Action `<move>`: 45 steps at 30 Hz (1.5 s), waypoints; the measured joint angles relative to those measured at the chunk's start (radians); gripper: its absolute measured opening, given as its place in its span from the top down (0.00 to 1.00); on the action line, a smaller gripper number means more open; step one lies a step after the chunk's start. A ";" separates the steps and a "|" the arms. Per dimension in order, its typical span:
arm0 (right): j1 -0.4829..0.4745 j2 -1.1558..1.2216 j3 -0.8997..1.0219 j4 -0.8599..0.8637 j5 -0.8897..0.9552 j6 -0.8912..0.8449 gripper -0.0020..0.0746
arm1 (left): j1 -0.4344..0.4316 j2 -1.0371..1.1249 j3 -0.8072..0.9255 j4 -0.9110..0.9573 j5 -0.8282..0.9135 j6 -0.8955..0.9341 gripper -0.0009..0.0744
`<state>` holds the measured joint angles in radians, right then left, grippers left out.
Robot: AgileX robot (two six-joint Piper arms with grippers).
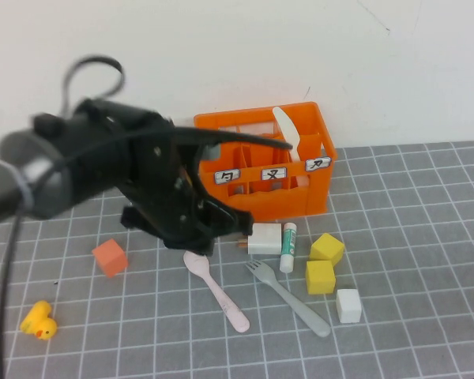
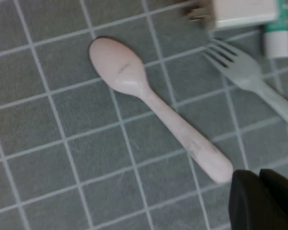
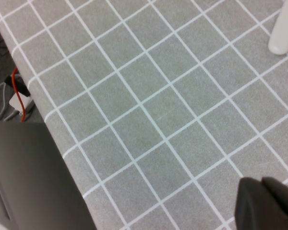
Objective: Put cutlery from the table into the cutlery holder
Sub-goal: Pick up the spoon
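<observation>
— Two pieces of cutlery lie on the dark grey tiled table (image 1: 426,237): a pale pink plastic spoon (image 1: 215,289) and a grey plastic fork (image 1: 287,297), side by side in front of the bright orange slotted plastic crate (image 1: 268,170). A cream-white plastic knife (image 1: 288,130) already stands upright in the crate's right rear compartment.

— Where are your grippers?

— My left gripper (image 1: 191,229) hangs over the table just in front of the crate, above the spoon's bowl, its fingers pressed together and holding nothing. In its wrist view the spoon lies flat on the tiles, with the fork's tines to the right of its bowl. My right gripper (image 3: 268,203) is off to the side near the table's edge, jaws closed and empty.

— Anything else nearby?

— A white-and-green glue stick (image 1: 287,246) and a white block (image 1: 265,238) lie between the crate and the fork.
</observation>
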<state>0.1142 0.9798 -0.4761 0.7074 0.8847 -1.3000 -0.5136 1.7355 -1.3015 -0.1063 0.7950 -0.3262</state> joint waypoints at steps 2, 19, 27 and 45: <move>0.000 0.000 0.000 0.000 0.000 0.000 0.98 | 0.000 0.049 0.005 -0.005 -0.038 -0.036 0.99; 0.000 0.000 0.000 0.000 -0.019 -0.025 0.98 | -0.030 0.326 0.005 -0.251 -0.174 0.164 0.99; 0.000 0.000 0.000 0.000 -0.021 -0.028 0.98 | -0.030 0.344 0.005 -0.253 -0.208 0.161 0.99; 0.000 0.000 0.000 0.002 -0.021 -0.028 0.98 | -0.030 0.199 0.025 0.099 -0.097 -0.049 0.99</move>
<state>0.1142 0.9798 -0.4761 0.7095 0.8634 -1.3276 -0.5432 1.9343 -1.2764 -0.0078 0.6982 -0.3748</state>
